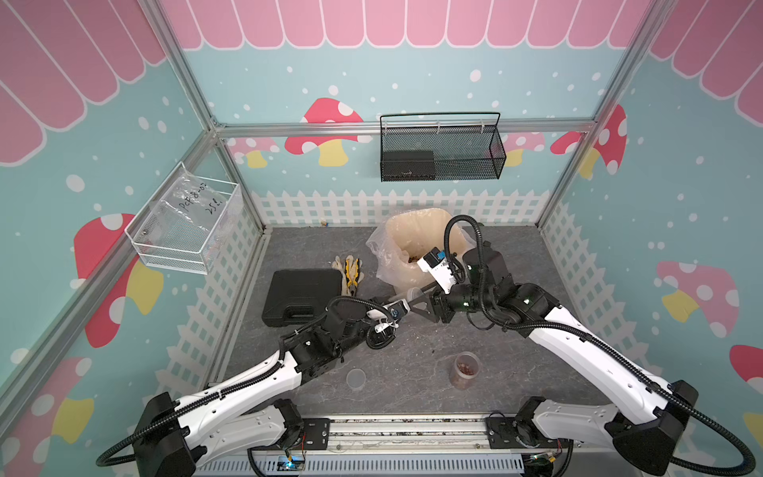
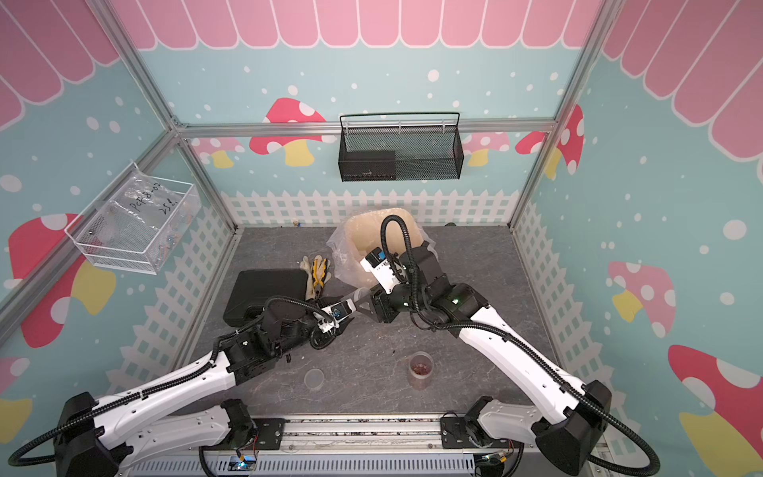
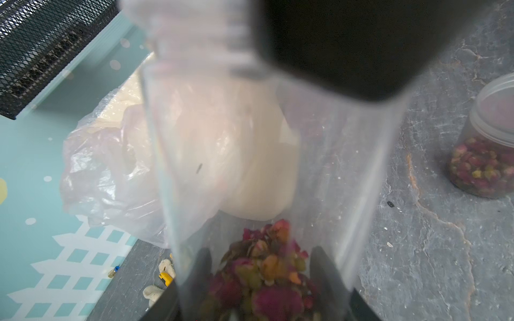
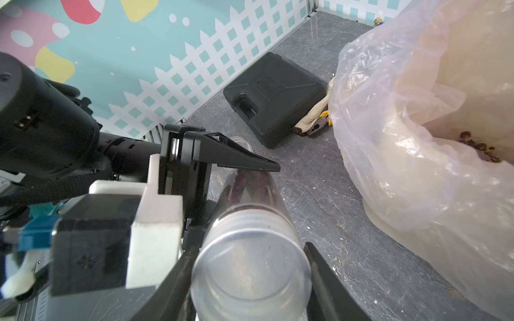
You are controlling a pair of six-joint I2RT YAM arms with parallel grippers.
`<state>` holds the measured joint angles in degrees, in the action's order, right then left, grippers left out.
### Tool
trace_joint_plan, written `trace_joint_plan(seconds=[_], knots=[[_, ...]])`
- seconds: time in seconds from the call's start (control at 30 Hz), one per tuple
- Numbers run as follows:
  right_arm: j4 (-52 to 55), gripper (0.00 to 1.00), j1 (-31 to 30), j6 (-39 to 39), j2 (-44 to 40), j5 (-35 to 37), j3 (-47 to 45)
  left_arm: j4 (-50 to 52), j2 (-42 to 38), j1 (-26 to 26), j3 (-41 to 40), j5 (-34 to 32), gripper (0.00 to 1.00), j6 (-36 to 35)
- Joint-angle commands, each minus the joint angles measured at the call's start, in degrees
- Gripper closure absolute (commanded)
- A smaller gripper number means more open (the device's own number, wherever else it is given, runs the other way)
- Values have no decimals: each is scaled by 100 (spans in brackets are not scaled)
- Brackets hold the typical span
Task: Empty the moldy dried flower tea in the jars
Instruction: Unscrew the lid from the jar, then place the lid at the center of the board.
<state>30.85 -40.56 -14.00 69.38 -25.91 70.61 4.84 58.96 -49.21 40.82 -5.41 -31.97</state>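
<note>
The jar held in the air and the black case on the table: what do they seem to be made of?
Jar: probably clear, smooth plastic; the buds show through its wall, and its lid looks frosted. Case: likely hard black plastic, matte finish, with moulded ridges and a handle hole.

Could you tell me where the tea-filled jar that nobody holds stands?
In both top views the lidded jar stands near the front edge of the table, on the robot's right, a loose lid apart to its left.
</note>
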Motion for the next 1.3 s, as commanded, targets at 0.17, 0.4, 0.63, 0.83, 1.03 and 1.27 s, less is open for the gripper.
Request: trace_joint_plan(seconds=[0.17,0.4,0.63,0.83,1.03,1.27], knots=[[203,75,-5,3866,-360,386,-183,156,19,-27,49,598,77,-95],[1,81,-17,5695,-593,1081,-294,245,3,-27,40,622,77,-107],[-65,78,-5,5332,-832,682,-382,126,4,-27,6,367,78,-100],[-396,72,-14,4438,-1443,11,-890,-219,-166,-12,-48,28,78,85],[-590,66,-14,3567,-1673,-477,-1429,-587,-540,117,62,-88,77,691],[-921,61,-90,3194,-1416,-542,-2025,-862,-833,353,240,-247,77,1415]])
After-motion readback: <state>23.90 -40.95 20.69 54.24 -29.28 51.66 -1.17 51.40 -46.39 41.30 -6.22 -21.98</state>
